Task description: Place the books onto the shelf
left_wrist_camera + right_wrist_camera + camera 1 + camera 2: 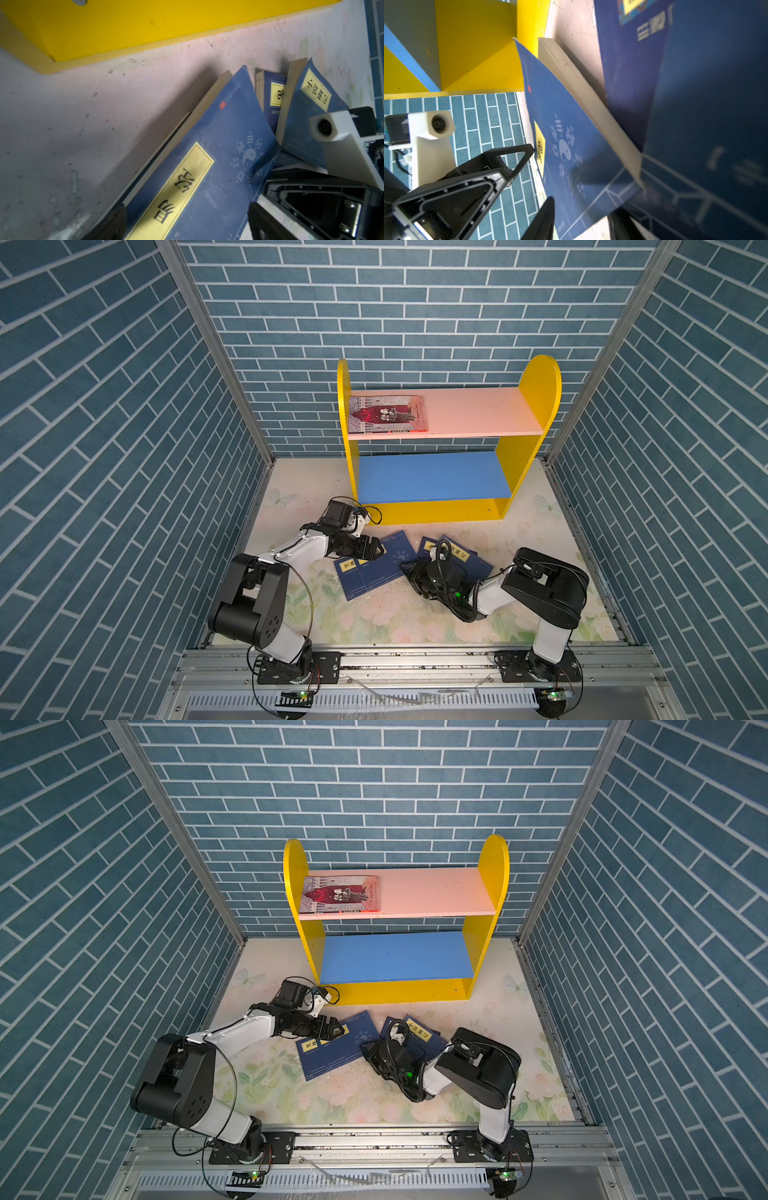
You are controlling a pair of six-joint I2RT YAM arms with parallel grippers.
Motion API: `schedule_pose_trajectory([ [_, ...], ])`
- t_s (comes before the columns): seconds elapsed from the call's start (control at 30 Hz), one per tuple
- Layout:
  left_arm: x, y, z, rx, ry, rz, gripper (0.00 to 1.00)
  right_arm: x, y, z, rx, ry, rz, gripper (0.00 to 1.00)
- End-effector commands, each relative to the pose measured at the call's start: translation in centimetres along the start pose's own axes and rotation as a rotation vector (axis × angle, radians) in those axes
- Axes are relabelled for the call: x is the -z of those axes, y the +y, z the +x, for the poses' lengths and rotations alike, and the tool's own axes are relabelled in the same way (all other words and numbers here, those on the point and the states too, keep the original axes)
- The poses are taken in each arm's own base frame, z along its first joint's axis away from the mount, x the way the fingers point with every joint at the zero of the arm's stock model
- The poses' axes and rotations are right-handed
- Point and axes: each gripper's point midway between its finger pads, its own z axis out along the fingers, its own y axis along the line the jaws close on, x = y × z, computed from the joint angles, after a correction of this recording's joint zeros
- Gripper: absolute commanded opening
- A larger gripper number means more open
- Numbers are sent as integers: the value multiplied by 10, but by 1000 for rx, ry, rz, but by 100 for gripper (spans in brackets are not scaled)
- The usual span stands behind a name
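Fingers [113, 221] of left gripper [374, 549]: spread wide, straddling the top navy book [207, 166], not yet closed. Right gripper [583, 222]: narrow gap at that book's corner; grip or mere contact cannot be told. Four navy books: on the table [374, 614], in front of the shelf [536, 389]. One grey-and-red book [388, 414]: flat on pink upper board [469, 410]. Risks: pinching the cover alone, so pages sag; dragging the book beneath; grippers, near together over one book, colliding.
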Motion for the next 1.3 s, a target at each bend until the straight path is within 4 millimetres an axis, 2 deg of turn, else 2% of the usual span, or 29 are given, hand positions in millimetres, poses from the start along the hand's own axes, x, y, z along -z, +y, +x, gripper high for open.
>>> schedule_pose_trajectory([
  [0.0,-4,-9,3,-14,33,42,100,-1,-27,-1,38,2,101,44],
  [0.23,-2,-12,1,-41,32,49,99,1,-27,-1,36,2,98,44],
  [0.4,19,-13,-28,-108,-106,-23,100,4,-28,0,37,6,102,44],
  [0.5,23,-10,-38,-118,-126,-55,100,3,-29,0,36,9,103,44],
  [0.6,16,-1,-36,-103,-94,-85,100,3,-28,0,34,12,100,44],
  [0.73,0,5,-23,-54,-27,-67,100,3,-26,0,33,14,93,44],
  [0.9,-11,4,-14,-24,14,-32,99,5,-24,0,35,16,88,44],
  [1.03,-11,-4,-11,-18,24,11,98,6,-23,-2,36,13,87,44],
  [1.27,-11,-32,-1,-97,56,95,98,1,-22,-2,34,16,79,44],
])
